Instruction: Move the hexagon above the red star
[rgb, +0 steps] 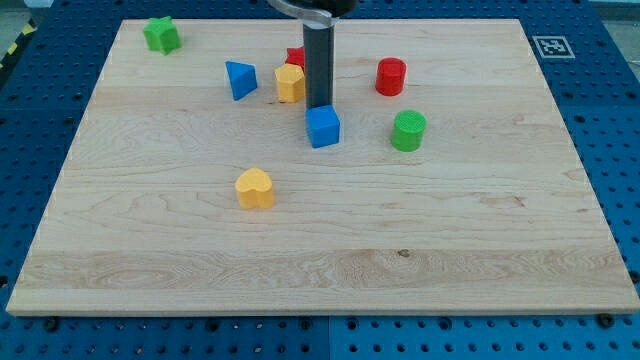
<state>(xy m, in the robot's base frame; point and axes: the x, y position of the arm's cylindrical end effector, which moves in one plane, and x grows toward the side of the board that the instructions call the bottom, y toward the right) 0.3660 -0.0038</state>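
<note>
A yellow hexagon (290, 83) sits near the view's top middle of the wooden board. A red star (295, 57) is just above it, touching or nearly touching, and partly hidden by my rod. My tip (319, 106) is down at the board just right of the yellow hexagon. It stands just behind a blue cube (323, 127), touching or almost touching it.
A blue triangle (240, 79) lies left of the hexagon. A red cylinder (391, 76) and a green cylinder (408, 131) are to the right. A yellow heart (255, 188) is lower left. A green star (161, 35) is at the top left corner.
</note>
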